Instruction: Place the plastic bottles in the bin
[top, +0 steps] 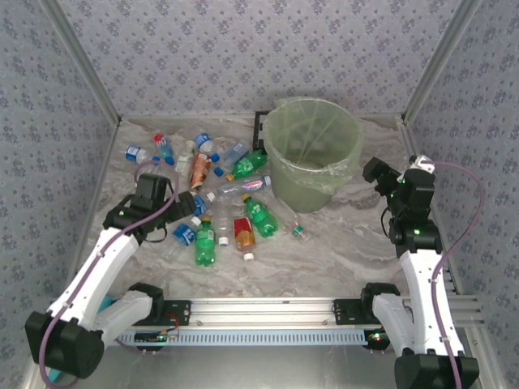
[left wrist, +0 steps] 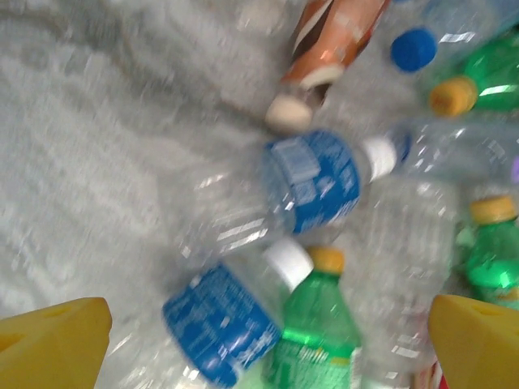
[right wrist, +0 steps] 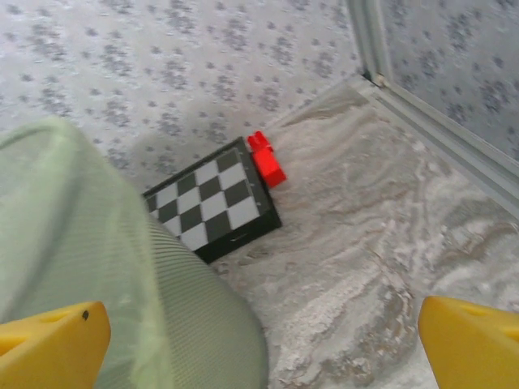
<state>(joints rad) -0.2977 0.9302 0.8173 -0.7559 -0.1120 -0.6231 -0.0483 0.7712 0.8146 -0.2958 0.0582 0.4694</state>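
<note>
Bottles (top: pixel 219 198) all lie on the table (top: pixel 349 251), scattered left of centre, none held. Bin (top: pixel 308 182) stands upright at the back, right of the pile and just beside the nearest bottles. What the top view sees of its inside is liner bag alone. My read: first pick, nothing delivered yet.

Left gripper (left wrist: pixel 264 344) hangs over the left side of the pile, fingers wide apart, nothing between them. Below it in the left wrist view: a blue-label bottle (left wrist: pixel 312 182), a second blue-label one (left wrist: pixel 219 324), and a green bottle (left wrist: pixel 312 324) with a yellow cap, all overlapping. That view is blurred. Right gripper (right wrist: pixel 263 340) sits beside the bin on its right, fingers also wide apart and empty, well apart from any bottle.

Next move, as I judge it:
- Left arm picks one bottle, drops lower, and closes across the body, not the cap.
- Bottles lie crossed and touching, round and light, so a neighbour may roll or get pinched too.
- Lift clear of the rim before release.

Count from the top view, rough because of overlap:
- About fourteen bottles.
- Three are green.
- One orange-label bottle (top: pixel 199 168).
- One red-label bottle (top: pixel 243 233).
- Roughly five blue-label.
- The rest are clear, labels unreadable.
- One small stray bottle (top: pixel 302 232) lies apart, in front of the bin.
- One bin, two grippers.
- Behind the bin: one black checkered board (right wrist: pixel 215 203) with one red block (right wrist: pixel 266 158) at its corner.
</note>
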